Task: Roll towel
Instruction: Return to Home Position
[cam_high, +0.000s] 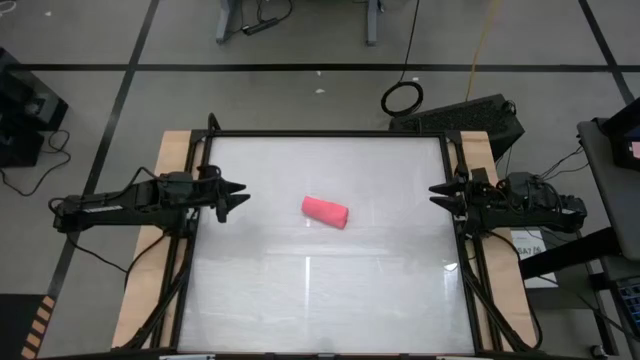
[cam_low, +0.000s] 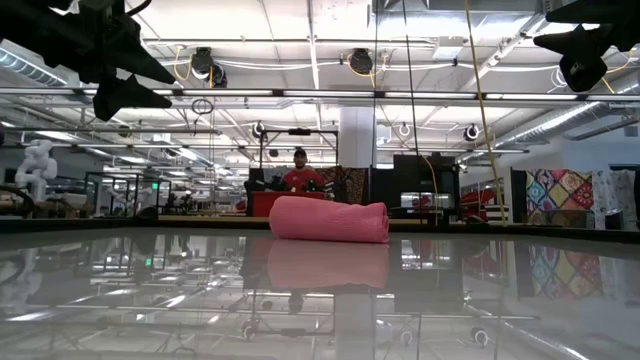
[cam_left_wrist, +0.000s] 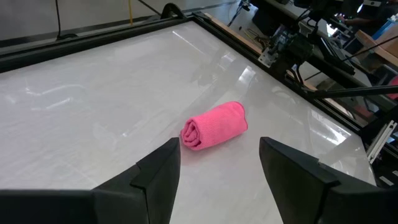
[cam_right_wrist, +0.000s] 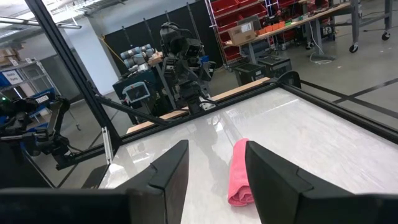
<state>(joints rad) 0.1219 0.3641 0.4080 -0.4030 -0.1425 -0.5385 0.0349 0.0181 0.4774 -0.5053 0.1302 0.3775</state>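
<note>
The pink towel (cam_high: 325, 211) lies rolled into a short cylinder on the white table, near its middle, resting on its long side. It also shows in the low view (cam_low: 329, 219), in the left wrist view (cam_left_wrist: 214, 126) with its spiral end facing the camera, and in the right wrist view (cam_right_wrist: 240, 172). My left gripper (cam_high: 240, 195) hangs open above the table's left edge, well clear of the towel. My right gripper (cam_high: 436, 195) hangs open above the table's right edge, also clear of it.
The table has a black frame (cam_high: 330, 133) around it, with wooden side boards (cam_high: 172, 160) under the arms. A person in red (cam_low: 300, 175) stands far behind the table in the low view. Bare table surface lies all round the roll.
</note>
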